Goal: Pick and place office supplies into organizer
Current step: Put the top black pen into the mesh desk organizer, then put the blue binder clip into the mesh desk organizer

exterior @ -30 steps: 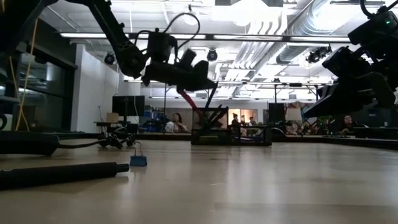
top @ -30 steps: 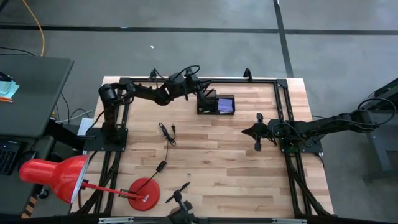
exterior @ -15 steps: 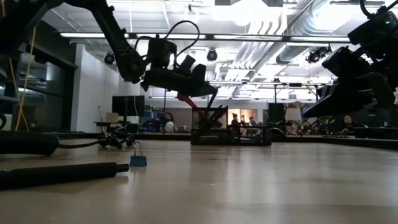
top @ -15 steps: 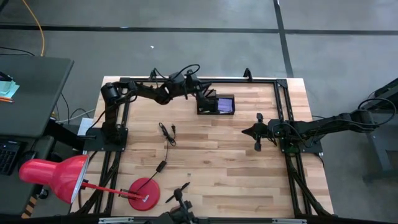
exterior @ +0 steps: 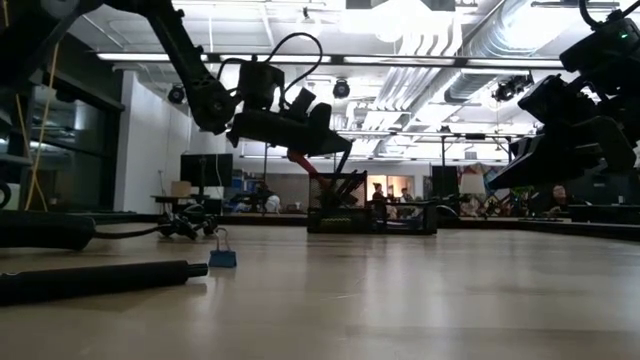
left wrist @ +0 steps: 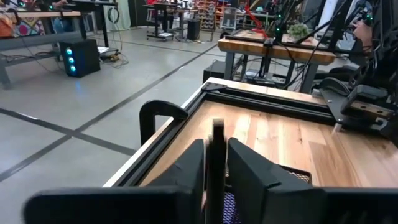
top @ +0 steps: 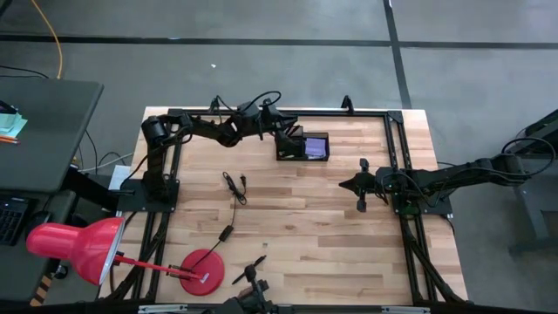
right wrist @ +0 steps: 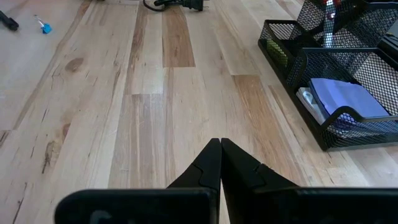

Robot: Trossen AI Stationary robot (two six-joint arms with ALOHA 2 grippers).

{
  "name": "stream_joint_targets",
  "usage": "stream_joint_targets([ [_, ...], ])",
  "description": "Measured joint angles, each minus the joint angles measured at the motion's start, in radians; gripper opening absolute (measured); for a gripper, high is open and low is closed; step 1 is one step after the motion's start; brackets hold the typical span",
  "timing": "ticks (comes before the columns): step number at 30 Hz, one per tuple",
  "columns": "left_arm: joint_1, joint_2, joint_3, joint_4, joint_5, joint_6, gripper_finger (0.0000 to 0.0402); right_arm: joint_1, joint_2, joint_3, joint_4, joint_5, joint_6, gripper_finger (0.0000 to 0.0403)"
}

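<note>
The black mesh organizer (top: 303, 146) sits close to the bench's (top: 305, 235) far edge, just inside the black frame rail (top: 349, 112) that borders the wooden top. A purple sticky-note pad (right wrist: 348, 98) lies in its lower tray section, with a small white packet (right wrist: 307, 98) at the pad's side. The left hand (top: 281, 132) hovers over the taller cup section, its fingers (left wrist: 186, 177) gripping a slim black pen (left wrist: 216, 165) that stands upright between them. Red scissor handles (exterior: 303, 161) rise from the cup just beneath that hand. The right hand (top: 362, 185) waits at the bench's right side, well apart from the organizer, its fingers (right wrist: 208, 168) pressed together on nothing. Between the two hands and across the near half the wood lies largely open, apart from a thin black cable (top: 234, 187) left of middle and a round red lamp base (top: 203, 271) at the near edge.
</note>
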Motion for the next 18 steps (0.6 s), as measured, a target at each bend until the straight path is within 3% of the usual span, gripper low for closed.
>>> stream_joint_targets([
  [9, 0.0, 0.0, 0.0, 0.0, -0.001, 0.0, 0.0143, 0.0, 0.0, 0.0, 0.0, 0.0, 0.0, 0.0],
  [18, 0.0, -0.014, 0.0, -0.014, -0.002, -0.015, 0.0178, 0.0, 0.0, 0.0, 0.0, 0.0, 0.0, 0.0],
])
